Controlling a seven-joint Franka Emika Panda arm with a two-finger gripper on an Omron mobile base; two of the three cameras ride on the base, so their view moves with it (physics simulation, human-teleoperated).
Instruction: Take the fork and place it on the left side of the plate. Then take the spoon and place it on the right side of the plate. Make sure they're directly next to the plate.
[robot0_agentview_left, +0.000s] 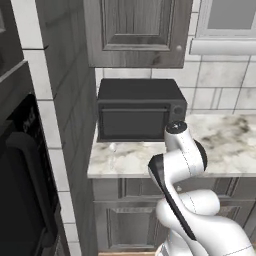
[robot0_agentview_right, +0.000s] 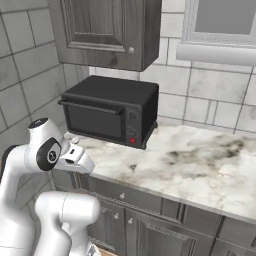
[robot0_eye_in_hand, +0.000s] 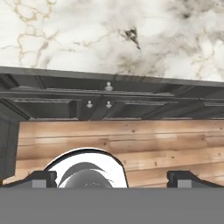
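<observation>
Two-finger gripper (robot0_eye_in_hand: 112, 177) with dark tips spread wide and holding nothing, poised off the front edge of the marbled white worktop (robot0_eye_in_hand: 87, 35), facing the grey drawer fronts (robot0_eye_in_hand: 109, 105); fork, spoon, plate not located, bearing from hand undetermined.

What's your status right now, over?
Gripper open, empty, pointing at the marble counter edge and cabinet drawers. Toaster oven on counter. Nothing blocking the arm.
</observation>
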